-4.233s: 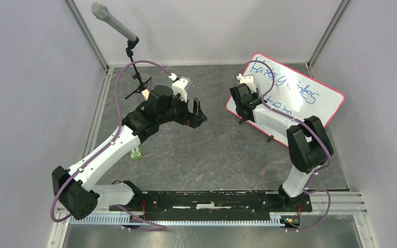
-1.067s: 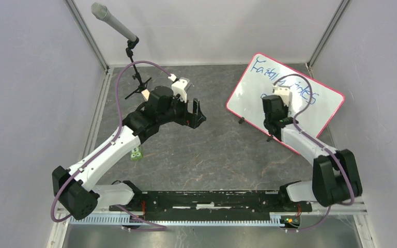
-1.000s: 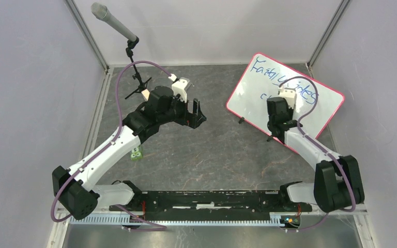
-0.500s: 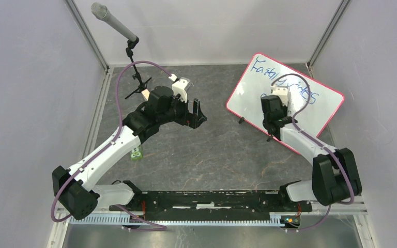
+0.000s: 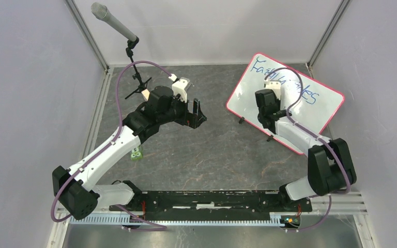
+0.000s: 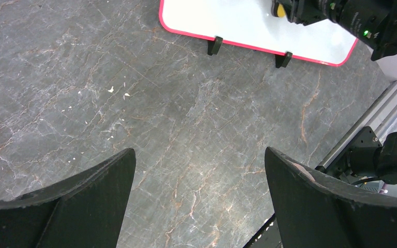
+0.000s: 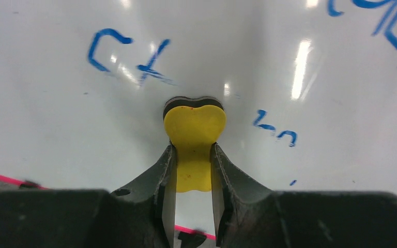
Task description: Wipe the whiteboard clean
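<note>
The whiteboard point(image 5: 324, 107), white with a pink-red frame, lies tilted at the back right on small black feet point(image 6: 214, 45). Blue handwriting point(image 5: 262, 67) runs along its upper part. In the right wrist view blue strokes point(image 7: 119, 50) and small marks point(image 7: 275, 129) show on the whiteboard point(image 7: 51, 113). My right gripper point(image 5: 262, 106) is shut on a yellow eraser point(image 7: 194, 137), whose dark felt face presses on the board. The left gripper point(image 5: 196, 111) hangs open over bare table, well left of the board, with nothing between its fingers point(image 6: 82, 196).
A microphone point(image 5: 115, 23) on a thin black stand rises at the back left. A small green block point(image 5: 136, 153) sits beside the left arm. Grey walls close three sides, and a black rail point(image 5: 212, 199) runs along the near edge.
The right gripper has slid left across the board with the eraser over the last second. The lower line of writing seen several seconds ago is mostly gone. The left arm has stayed still.
</note>
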`<state>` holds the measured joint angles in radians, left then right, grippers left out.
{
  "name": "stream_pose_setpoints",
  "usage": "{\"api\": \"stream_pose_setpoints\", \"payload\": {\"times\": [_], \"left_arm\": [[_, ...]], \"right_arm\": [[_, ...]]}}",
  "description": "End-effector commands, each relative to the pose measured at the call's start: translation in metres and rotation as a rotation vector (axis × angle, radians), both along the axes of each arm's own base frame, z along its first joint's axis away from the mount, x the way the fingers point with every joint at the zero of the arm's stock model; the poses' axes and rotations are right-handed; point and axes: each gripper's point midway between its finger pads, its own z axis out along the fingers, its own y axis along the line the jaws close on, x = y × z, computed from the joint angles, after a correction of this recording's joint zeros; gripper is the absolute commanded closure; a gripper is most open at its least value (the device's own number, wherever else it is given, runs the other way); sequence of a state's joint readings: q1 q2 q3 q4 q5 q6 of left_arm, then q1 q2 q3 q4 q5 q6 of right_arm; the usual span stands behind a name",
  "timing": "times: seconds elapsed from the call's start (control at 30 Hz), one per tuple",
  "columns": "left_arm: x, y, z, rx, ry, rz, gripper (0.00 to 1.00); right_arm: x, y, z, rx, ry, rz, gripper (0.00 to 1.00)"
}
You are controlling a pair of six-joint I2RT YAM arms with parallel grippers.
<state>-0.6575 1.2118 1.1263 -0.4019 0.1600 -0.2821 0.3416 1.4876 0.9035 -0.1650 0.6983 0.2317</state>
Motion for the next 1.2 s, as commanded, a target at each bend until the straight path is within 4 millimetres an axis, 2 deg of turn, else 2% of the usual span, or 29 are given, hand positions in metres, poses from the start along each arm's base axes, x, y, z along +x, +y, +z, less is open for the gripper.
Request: {"api": "stream_pose_setpoints", "payload": {"times": [0.0,0.2,0.3,0.4,0.57,0.97,1.07,1.17], "left_arm": [[0.002,0.000,0.019,-0.037,-0.063,-0.005,0.00],[0.000,-0.003,0.019,-0.051,-0.052,-0.018,0.00],[-0.001,-0.004,0.020,-0.055,-0.051,-0.021,0.00],[0.000,-0.003,0.020,-0.054,-0.053,-0.019,0.00],[0.000,-0.002,0.020,-0.051,-0.055,-0.017,0.00],[0.003,0.002,0.018,-0.027,-0.066,0.000,0.00],[0.003,0.002,0.017,-0.024,-0.065,0.002,0.00],[0.004,0.002,0.017,-0.023,-0.064,0.002,0.00]], "right_arm": [[-0.016,-0.040,0.016,0.000,-0.065,-0.111,0.78],[-0.053,-0.085,0.020,-0.026,-0.093,-0.239,0.78],[-0.065,-0.100,0.018,-0.025,-0.095,-0.279,0.78],[-0.067,-0.105,0.020,-0.032,-0.096,-0.293,0.78],[-0.049,-0.094,0.021,0.000,-0.091,-0.230,0.78],[0.024,-0.031,0.032,0.077,-0.111,-0.072,0.78],[0.032,-0.025,0.036,0.089,-0.118,-0.063,0.78],[0.031,-0.028,0.041,0.079,-0.128,-0.068,0.78]]}}
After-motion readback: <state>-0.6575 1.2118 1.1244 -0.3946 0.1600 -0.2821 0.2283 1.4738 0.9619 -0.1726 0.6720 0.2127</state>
